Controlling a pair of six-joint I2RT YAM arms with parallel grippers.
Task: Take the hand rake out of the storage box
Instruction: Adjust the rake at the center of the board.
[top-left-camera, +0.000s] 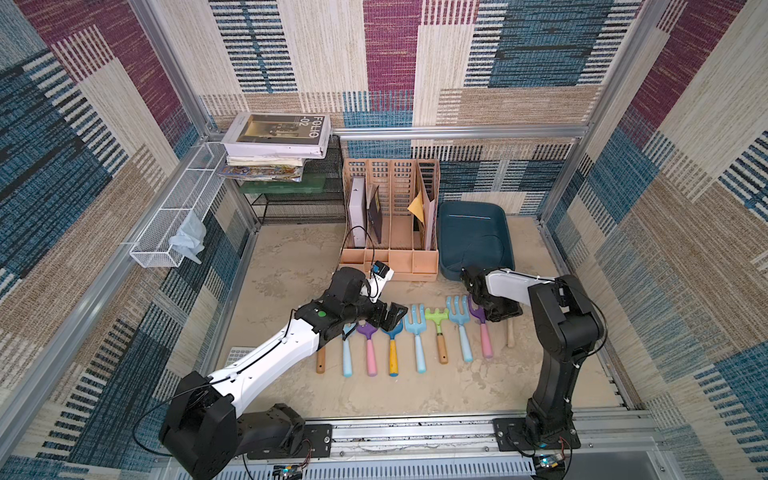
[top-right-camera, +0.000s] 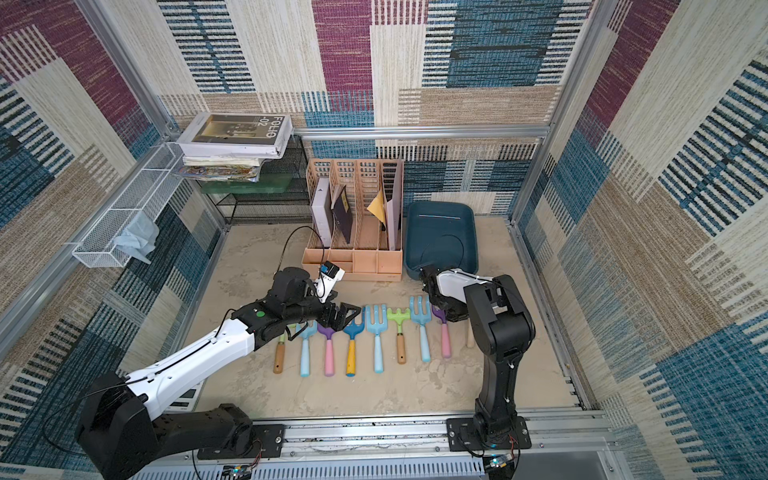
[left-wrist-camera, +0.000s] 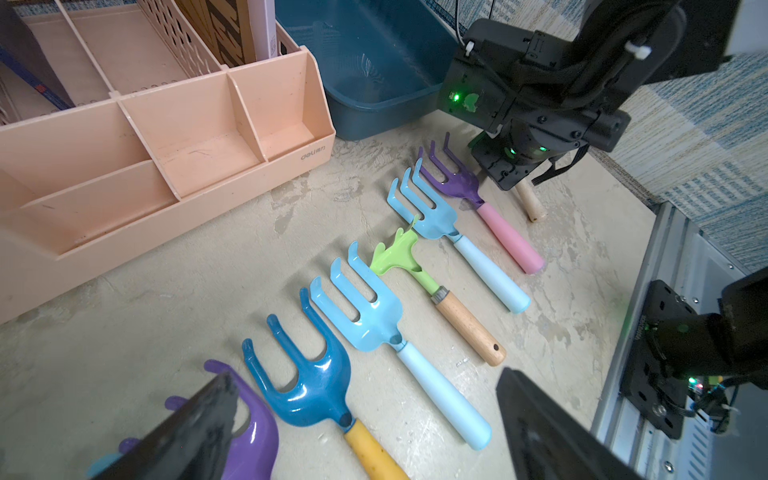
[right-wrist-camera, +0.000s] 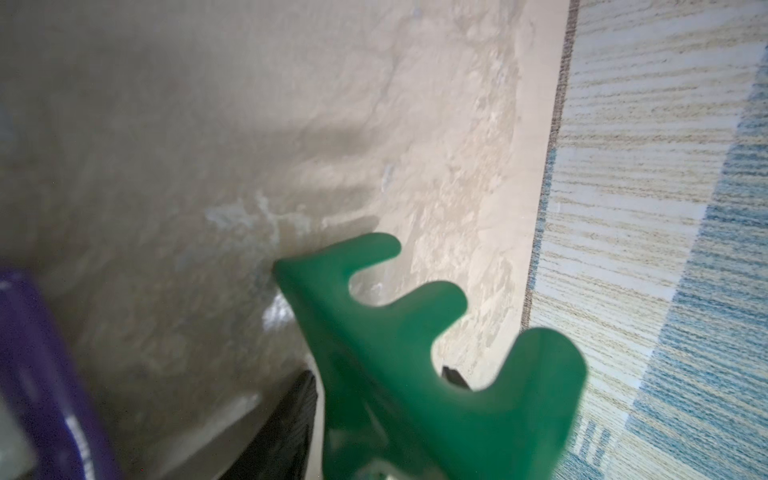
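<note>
Several pastel hand rakes are ranged on the bench; the green-tined metal rake is flanked by right fingers, grip indeterminate; left fingers are spread.

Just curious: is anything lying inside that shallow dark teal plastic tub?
The dark teal plastic tub shows only bare floor; the black-and-white right arm hides its near edge.

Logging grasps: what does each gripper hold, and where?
Left gripper: nothing, open. Right gripper straddles the green hand rake just behind its head; grip cannot be told.
</note>
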